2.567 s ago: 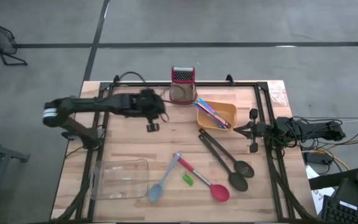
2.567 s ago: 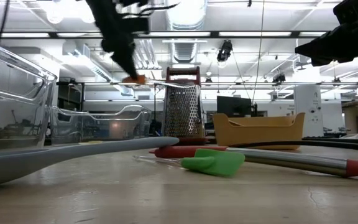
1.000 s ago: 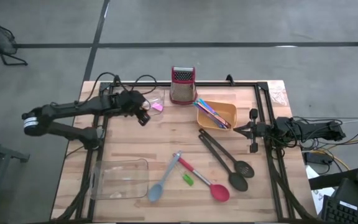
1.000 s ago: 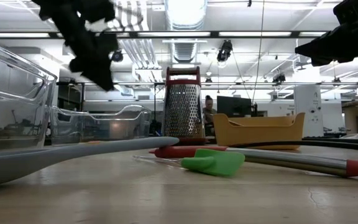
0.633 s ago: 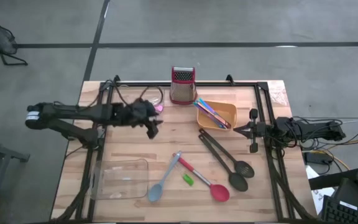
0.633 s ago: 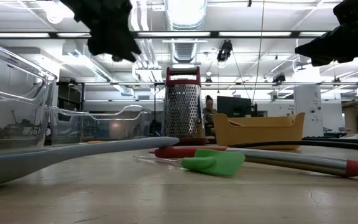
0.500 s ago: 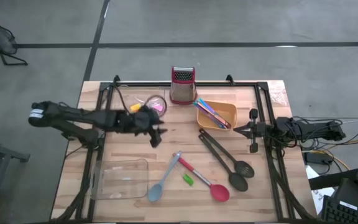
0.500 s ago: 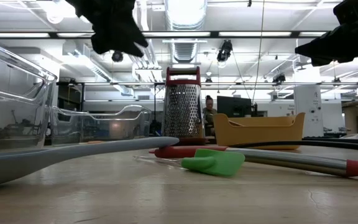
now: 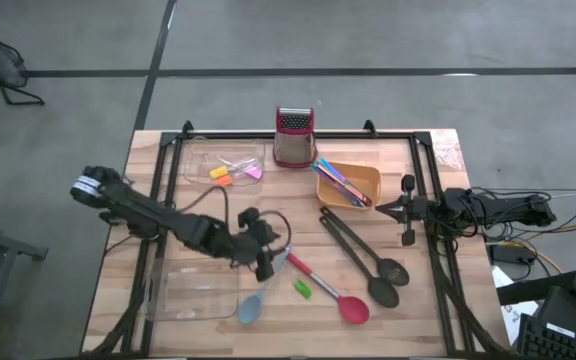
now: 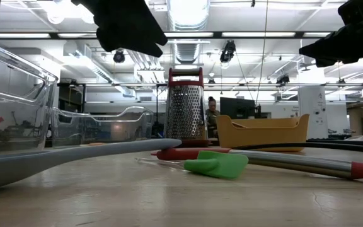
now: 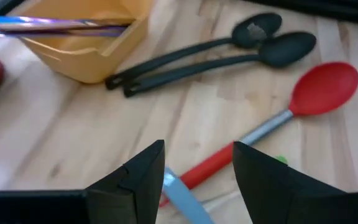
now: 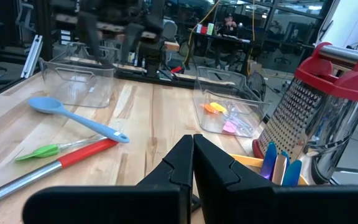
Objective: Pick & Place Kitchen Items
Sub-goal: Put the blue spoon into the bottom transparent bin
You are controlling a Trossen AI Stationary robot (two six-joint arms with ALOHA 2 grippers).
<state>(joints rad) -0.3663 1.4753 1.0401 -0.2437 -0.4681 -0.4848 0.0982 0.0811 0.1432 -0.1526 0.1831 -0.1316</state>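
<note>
- The left gripper (image 9: 265, 262) hung with fingers wide and empty over the grey-blue spatula (image 9: 265, 284) handle, where it crossed the red-headed spoon (image 9: 330, 292) at mid-table.
- Best practice — descend straight and straddle only the spatula's handle, at 12 o'clock from its blade.
- The green block (image 9: 301, 289) lay just beside — avoid nudging it.
- The right gripper (image 9: 379, 211) waited pinched shut at 3 o'clock.

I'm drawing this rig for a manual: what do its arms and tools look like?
Both arms are dark, slender and jointed. The left arm carries a white band near its base and a thin black cable looping near its wrist. Its left tool has two broad, matte black, wedge-shaped fingers. The right tool has similar black fingers; cables trail behind the right arm.
</note>
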